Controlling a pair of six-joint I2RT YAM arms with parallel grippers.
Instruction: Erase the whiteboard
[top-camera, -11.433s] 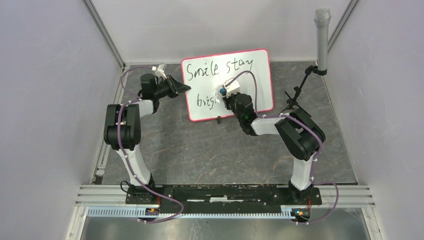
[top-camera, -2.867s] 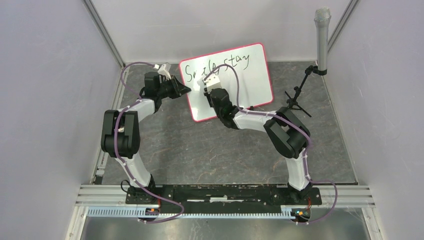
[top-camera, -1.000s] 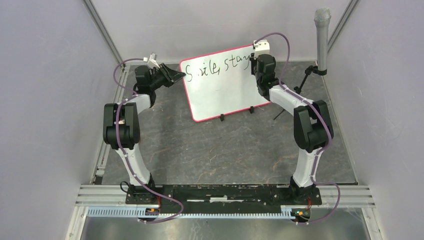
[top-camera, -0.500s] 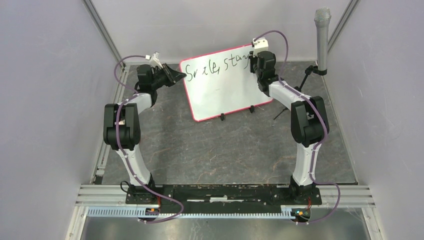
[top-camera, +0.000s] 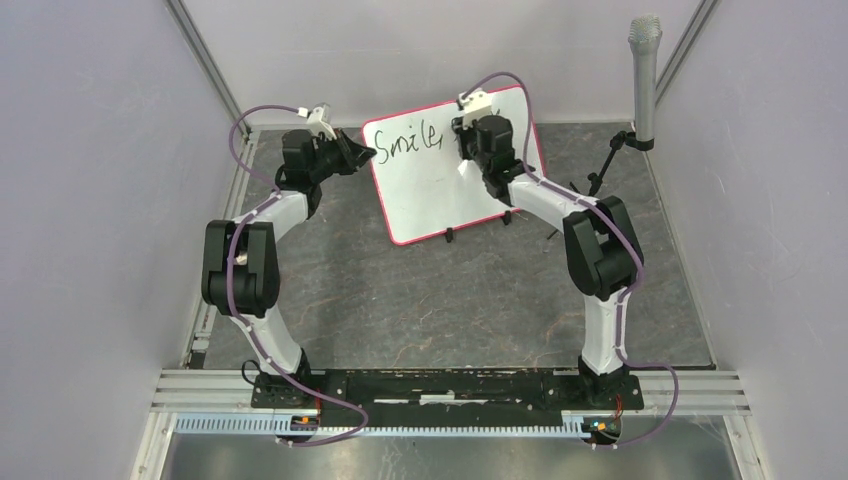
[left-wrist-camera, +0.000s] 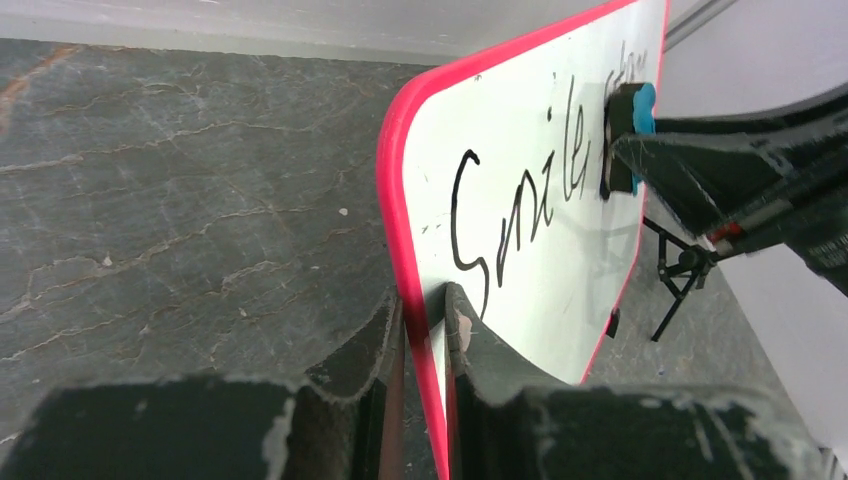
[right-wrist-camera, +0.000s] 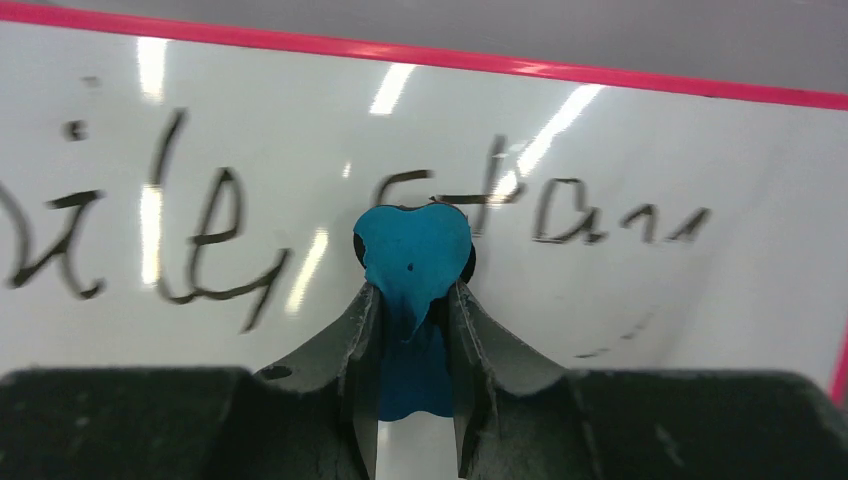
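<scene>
Versus half a second ago, the right gripper (top-camera: 466, 152) has slid left from the upper right corner of the large glossy white whiteboard with the thin pink-red frame (top-camera: 430, 195) to the middle of the top line, just past "Smile,". The lower handwritten line seen in the oldest frame is gone and the lower half of the board is now bare white. The board has also swung slightly. It stands tilted on small black feet on the dark grey stone-pattern tabletop (top-camera: 400, 300), at the far middle between the two arms. The right gripper is clenched on a small blue-and-black eraser block (right-wrist-camera: 413, 250), fingers tight on both sides. The eraser's face is pressed on the board at the start of "stay"; those letters look faint and smeared in the right wrist view. In the left wrist view the eraser (left-wrist-camera: 633, 112) touches the surface just right of "Smile". The left gripper (left-wrist-camera: 425, 308) is nearly closed, pinching the pink frame on the board's left edge near the upper left corner, one finger in front of the board and one behind.
</scene>
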